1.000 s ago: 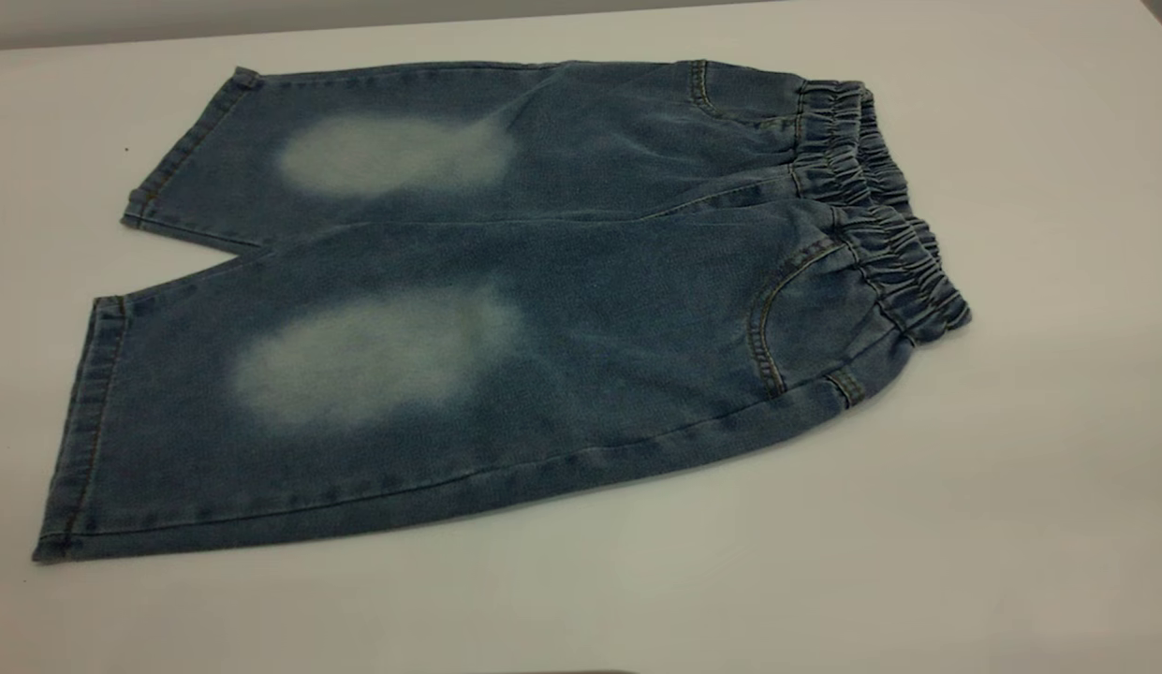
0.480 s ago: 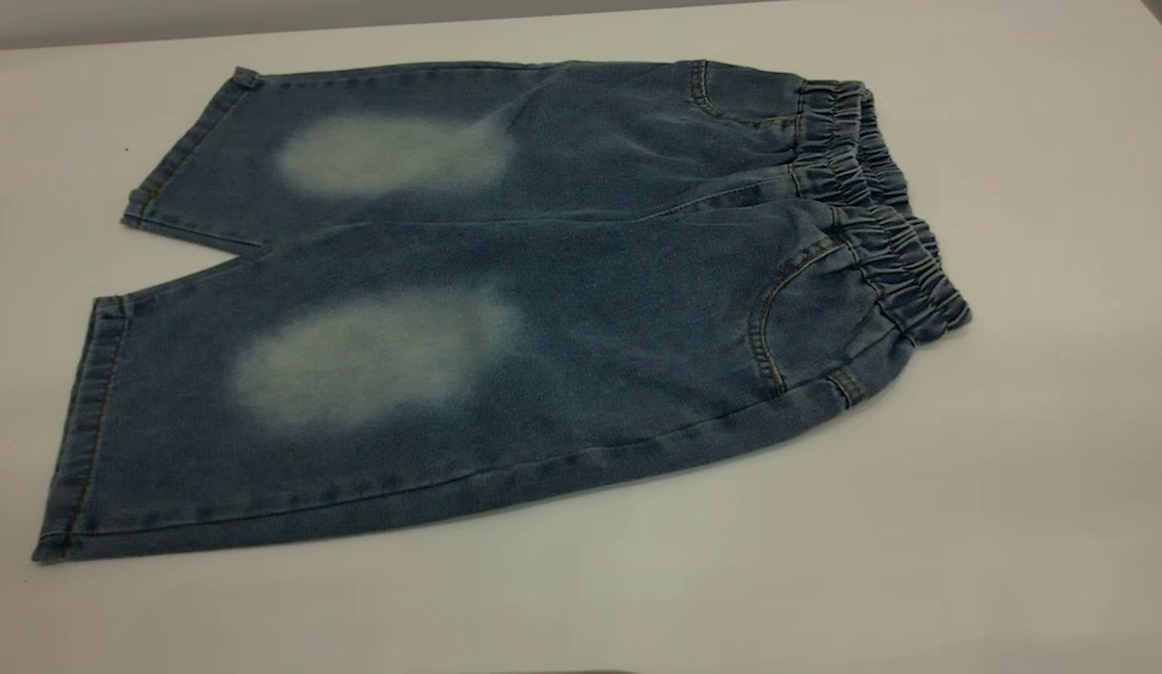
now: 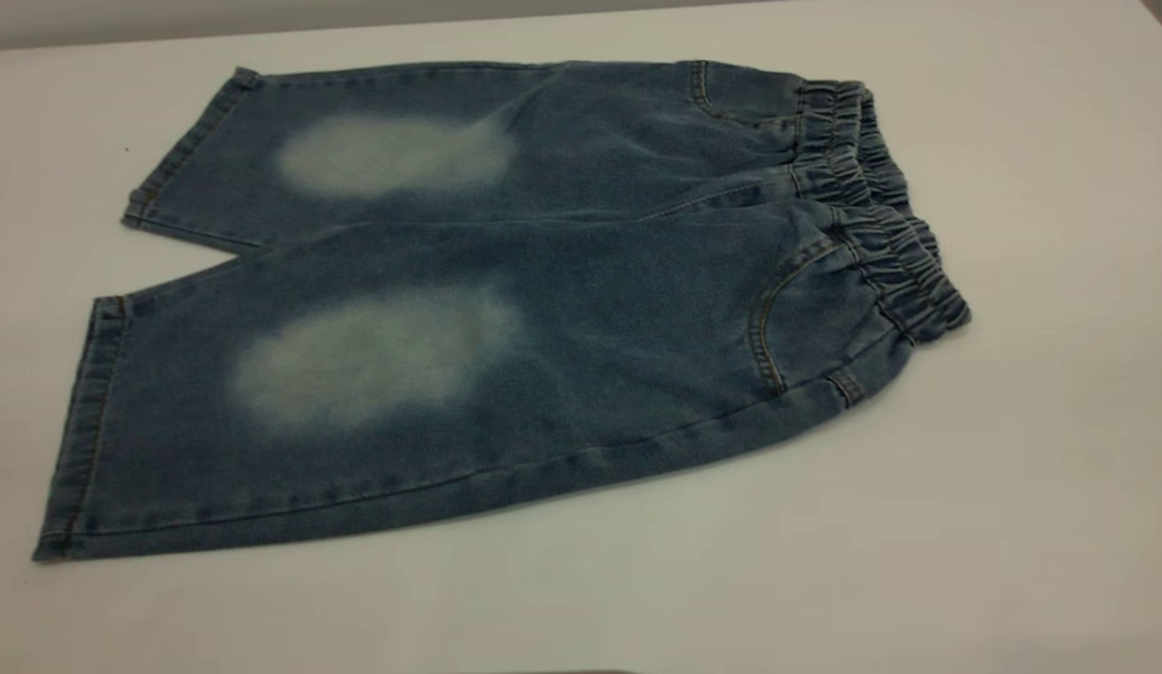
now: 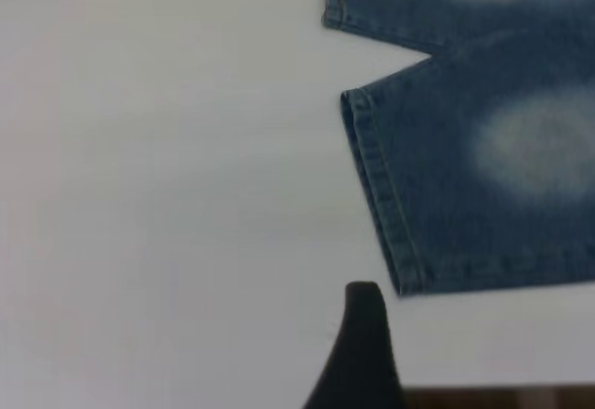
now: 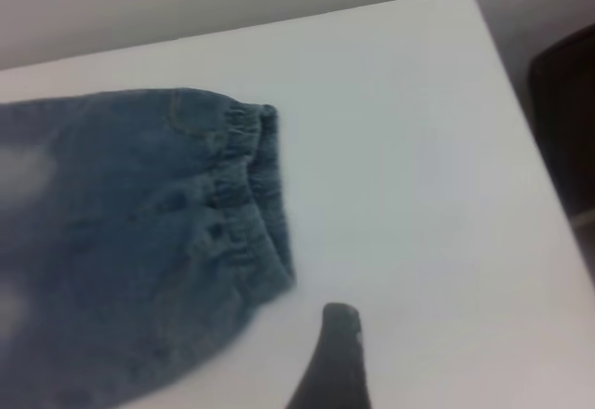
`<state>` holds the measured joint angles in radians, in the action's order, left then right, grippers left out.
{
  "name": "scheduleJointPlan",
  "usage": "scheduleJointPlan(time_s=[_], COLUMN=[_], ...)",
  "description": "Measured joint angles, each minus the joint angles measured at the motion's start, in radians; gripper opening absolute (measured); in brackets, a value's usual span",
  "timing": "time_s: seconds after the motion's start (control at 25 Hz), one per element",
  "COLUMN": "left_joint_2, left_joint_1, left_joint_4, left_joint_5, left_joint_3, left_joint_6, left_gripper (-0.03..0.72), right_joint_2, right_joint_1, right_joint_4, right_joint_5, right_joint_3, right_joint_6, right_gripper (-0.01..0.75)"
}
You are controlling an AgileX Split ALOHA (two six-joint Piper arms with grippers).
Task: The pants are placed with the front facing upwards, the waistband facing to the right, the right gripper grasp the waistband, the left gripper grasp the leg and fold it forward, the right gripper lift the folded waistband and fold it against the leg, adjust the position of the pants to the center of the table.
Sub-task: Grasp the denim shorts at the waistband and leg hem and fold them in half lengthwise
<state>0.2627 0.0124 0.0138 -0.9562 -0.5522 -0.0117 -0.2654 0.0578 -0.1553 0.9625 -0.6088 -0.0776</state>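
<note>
The pants (image 3: 506, 309) lie flat and face up on the white table (image 3: 1011, 468), both legs spread toward the left. The gathered waistband (image 3: 880, 215) is at the right. Neither gripper shows in the exterior view. In the left wrist view, my left gripper (image 4: 461, 335) hovers off the hem of the near leg (image 4: 381, 204); only one dark finger (image 4: 361, 353) shows, with bare table on both sides of it. In the right wrist view, my right gripper (image 5: 419, 339) hangs beside the waistband (image 5: 256, 195), apart from it, with one finger (image 5: 337, 358) in sight. Both hold nothing.
White table surface (image 3: 637, 599) surrounds the pants on all sides. The table's near edge (image 4: 502, 389) runs close to the left gripper. Its far right corner (image 5: 460, 0) and a dark object (image 5: 567, 121) beyond the edge show in the right wrist view.
</note>
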Motion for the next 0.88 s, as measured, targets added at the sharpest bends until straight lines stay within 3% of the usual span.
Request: scheduleJointPlan(time_s=[0.32, 0.88], left_joint_2=[0.452, 0.863], left_joint_1=[0.000, 0.000], left_joint_4=[-0.116, -0.274], left_joint_5=[0.398, 0.615], left_joint_3=[-0.049, -0.089], left_joint_6=[0.128, -0.104], left_gripper=[0.568, 0.568], right_joint_2=[-0.488, -1.275], right_joint_1=[0.000, 0.000], right_joint_4=[-0.227, -0.942], right_joint_5=[-0.257, -0.405], right_joint_3=[-0.030, -0.037], right_joint_6=[0.135, 0.925], right_gripper=[0.578, 0.578])
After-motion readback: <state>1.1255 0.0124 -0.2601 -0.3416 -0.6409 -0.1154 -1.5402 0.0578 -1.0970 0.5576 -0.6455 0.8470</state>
